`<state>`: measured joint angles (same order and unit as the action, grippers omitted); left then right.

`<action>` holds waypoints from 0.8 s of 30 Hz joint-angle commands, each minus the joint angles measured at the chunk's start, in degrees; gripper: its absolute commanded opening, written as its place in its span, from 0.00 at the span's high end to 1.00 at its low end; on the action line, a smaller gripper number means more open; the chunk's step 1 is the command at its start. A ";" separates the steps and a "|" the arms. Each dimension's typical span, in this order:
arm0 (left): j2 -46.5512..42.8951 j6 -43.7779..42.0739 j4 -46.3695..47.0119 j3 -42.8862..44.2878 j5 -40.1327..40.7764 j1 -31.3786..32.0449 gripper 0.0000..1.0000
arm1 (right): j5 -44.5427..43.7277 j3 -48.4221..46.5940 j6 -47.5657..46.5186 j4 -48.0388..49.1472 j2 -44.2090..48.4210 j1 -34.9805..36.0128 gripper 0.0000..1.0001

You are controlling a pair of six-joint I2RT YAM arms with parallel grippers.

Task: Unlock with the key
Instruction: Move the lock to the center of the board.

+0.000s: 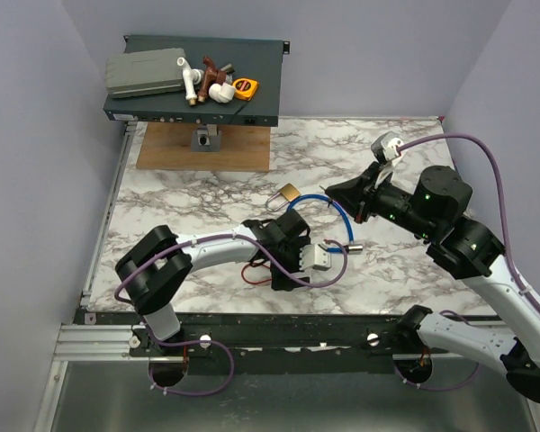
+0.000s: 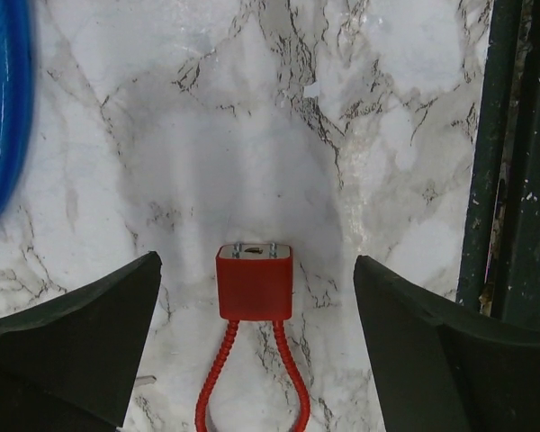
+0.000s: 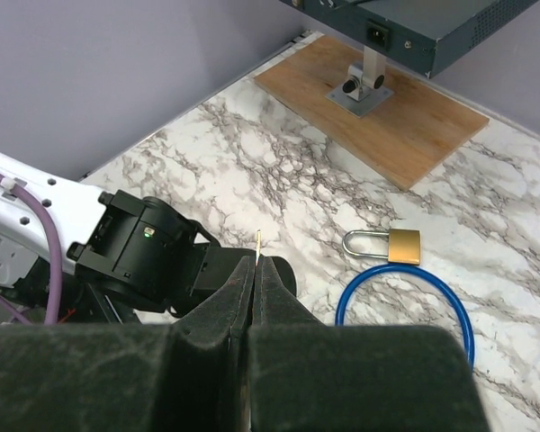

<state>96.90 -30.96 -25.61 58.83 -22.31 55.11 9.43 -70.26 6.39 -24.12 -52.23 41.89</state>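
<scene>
Marble counter (image 1: 182, 200) carries everything in play. Wooden board (image 1: 162, 148) sits at the far-left corner, under a dark rack unit (image 1: 265, 85) on a post.

Blue cable lock (image 2: 4, 108) is looped near the counter's middle. Brass padlock (image 3: 403, 245) lies flat just beyond it on the far side, shackle closed, with nothing holding it.

Left gripper (image 2: 256, 265): fingers spread wide and low over the marble, close to the near edge about midway along it. A small red cable padlock lies flat between them with its keyhole end away from the wrist. It touches neither finger, and its red cord loops back toward the wrist.

Right gripper (image 3: 255, 268): fingers pressed together, hovering above the counter's middle. A thin pale sliver shows at the seam of the tips; cannot tell what it is.

Risks, as judged:
- The red padlock's body is a thick block on smooth stone. A closing pinch set slightly high could slide it away or catch only the cord.
- The cord trails under the left arm, so a lift could snag it and twist the red padlock.
- The padlock is loose. Insertion force would push it across the marble unless the other arm braces it.
- The near edge is close, so a nudged red padlock could end up against the rail.
</scene>
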 commanded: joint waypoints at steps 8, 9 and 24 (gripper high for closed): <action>-6.18 -3.96 -3.77 -4.98 3.95 -1.06 0.22 | -1.15 -3.11 -0.31 -1.28 -0.22 -0.23 0.99; -5.75 -3.92 -4.03 -4.67 4.18 -1.02 0.23 | -1.16 -3.19 -0.28 -1.43 -0.24 -0.27 0.99; 1.37 -1.62 -5.47 -0.32 10.00 0.77 0.38 | -1.61 -6.20 -1.61 -3.72 -1.11 -0.28 0.99</action>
<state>96.49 -33.06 -29.93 57.17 -14.57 54.81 9.23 -74.85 5.74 -26.46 -53.08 41.89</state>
